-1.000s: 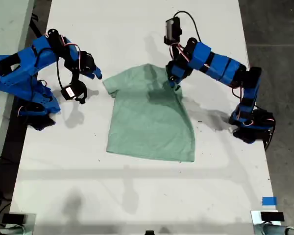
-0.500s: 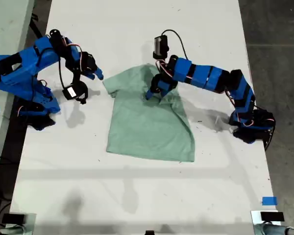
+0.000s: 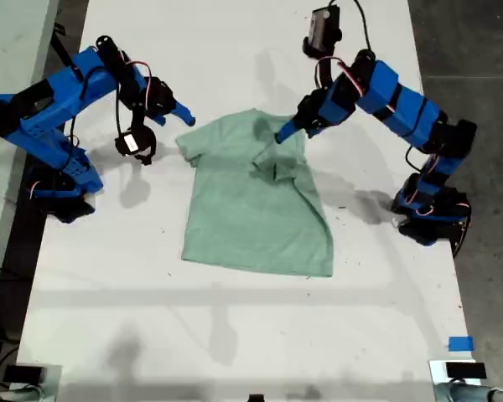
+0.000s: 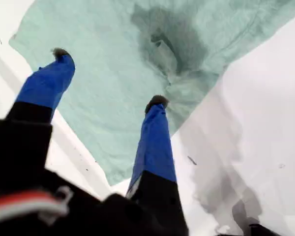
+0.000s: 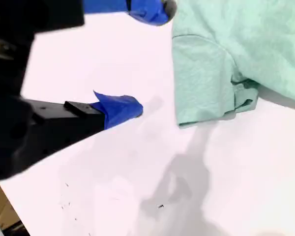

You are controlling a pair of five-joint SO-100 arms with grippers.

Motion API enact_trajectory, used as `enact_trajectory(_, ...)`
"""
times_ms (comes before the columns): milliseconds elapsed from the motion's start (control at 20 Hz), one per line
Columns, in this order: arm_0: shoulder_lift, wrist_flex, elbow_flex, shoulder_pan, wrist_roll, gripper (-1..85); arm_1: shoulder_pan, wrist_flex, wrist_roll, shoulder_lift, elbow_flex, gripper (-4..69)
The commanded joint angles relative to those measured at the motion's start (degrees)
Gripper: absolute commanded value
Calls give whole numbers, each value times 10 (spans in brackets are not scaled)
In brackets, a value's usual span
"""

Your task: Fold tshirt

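The pale mint-green tshirt (image 3: 251, 213) lies flat on the white table (image 3: 235, 335), neck toward the far end. Its sleeve at the exterior view's right is folded in over the chest (image 3: 278, 170), seen as a crumpled fold (image 4: 172, 64) in the first wrist view. My first gripper (image 3: 287, 134) (image 4: 108, 77) hovers open just above that fold, holding nothing. Beside the other sleeve (image 3: 193, 146) (image 5: 206, 83), my second gripper (image 3: 183, 115) (image 5: 147, 58) is open over bare table, not touching the cloth.
The arm bases stand at the exterior view's left (image 3: 63, 197) and right (image 3: 432, 218) table edges. A blue tape mark (image 3: 461, 343) sits near the front right corner of that view. Dark floor (image 3: 478, 50) lies past the table's right edge.
My first gripper has left the folded sleeve on the chest and pulled back toward the exterior view's upper right. My second gripper has shifted closer to the other sleeve.
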Motion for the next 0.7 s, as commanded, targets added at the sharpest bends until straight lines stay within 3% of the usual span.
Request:
enact_trajectory(0,-37,9,-52,-18,23,325,-8,3,-8,90,46,305)
enact_trajectory(200,-61,19,-63,-48,34,322,-20,3,2,153,133,279)
enact_trajectory(650,-301,-117,-54,-61,40,319,-46,-2,25,239,231,255)
